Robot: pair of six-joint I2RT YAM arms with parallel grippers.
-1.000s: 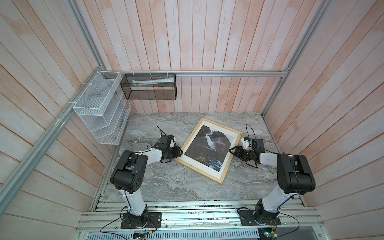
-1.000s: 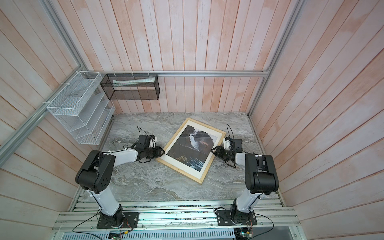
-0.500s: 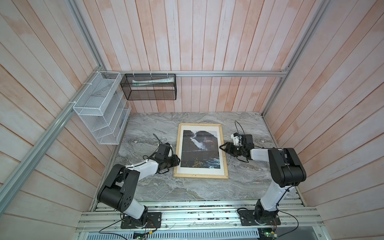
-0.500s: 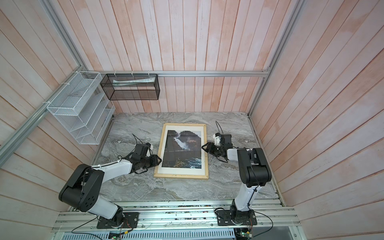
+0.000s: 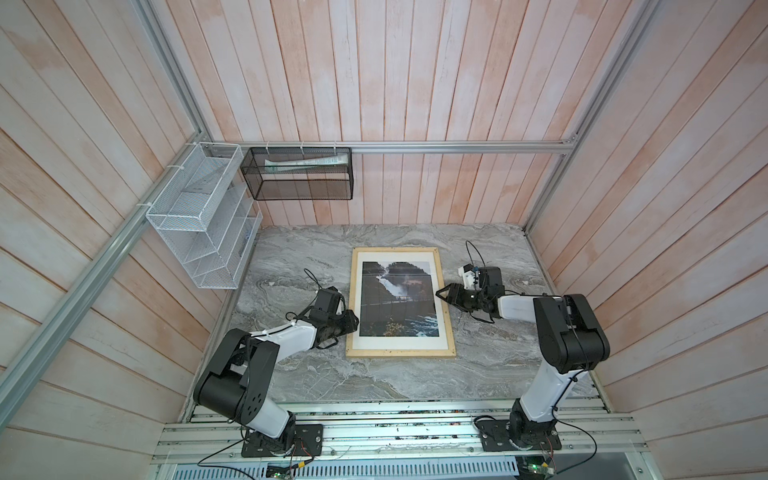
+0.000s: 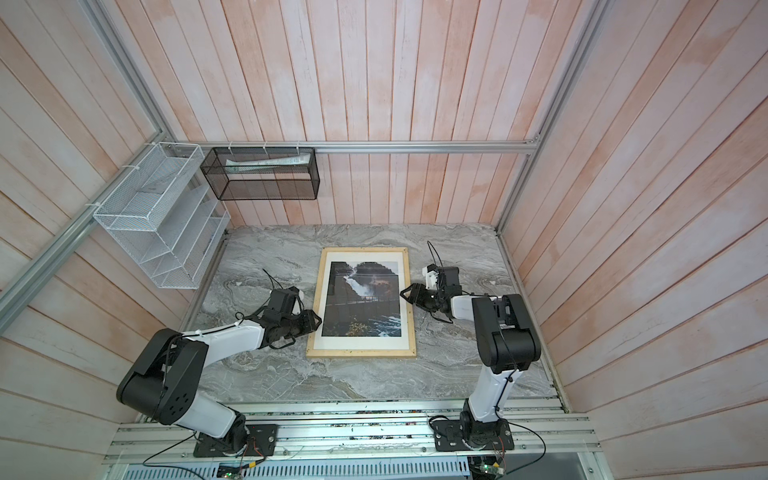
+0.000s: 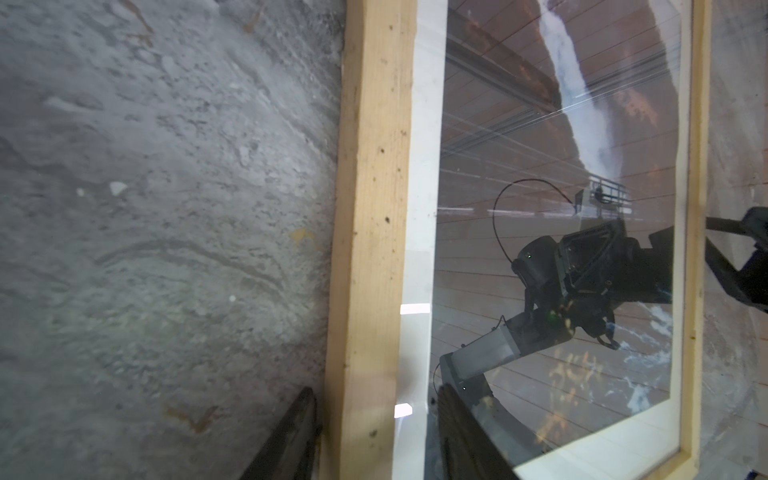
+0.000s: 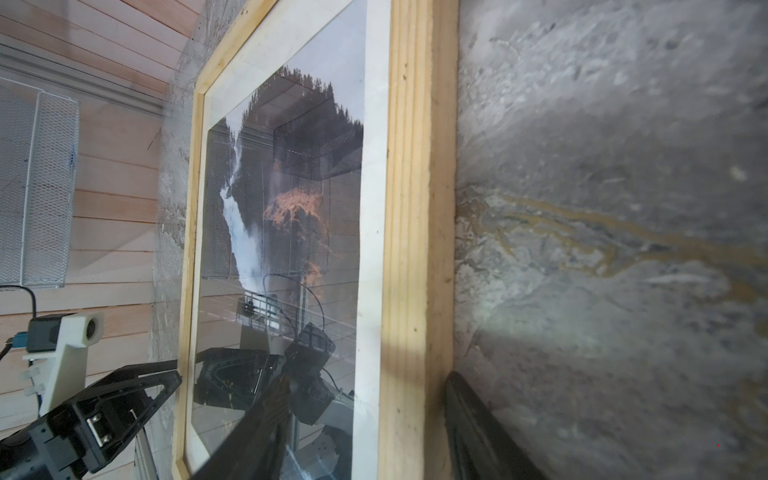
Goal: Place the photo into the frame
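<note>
Wooden frame [image 5: 399, 353] now square; formerly askew

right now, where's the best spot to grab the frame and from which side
Probably a long side rail of the frame, near its middle, coming in low from the side across the table. It lies flat, face up, so the thin raised rails are the only edges to pinch, fingers either side.

I work over a grey marble tabletop [image 5: 478, 365]; above its far-left corner hang a white wire rack [image 5: 199, 220] and a black mesh basket [image 5: 299, 187] holding papers [image 5: 305, 163].
</note>
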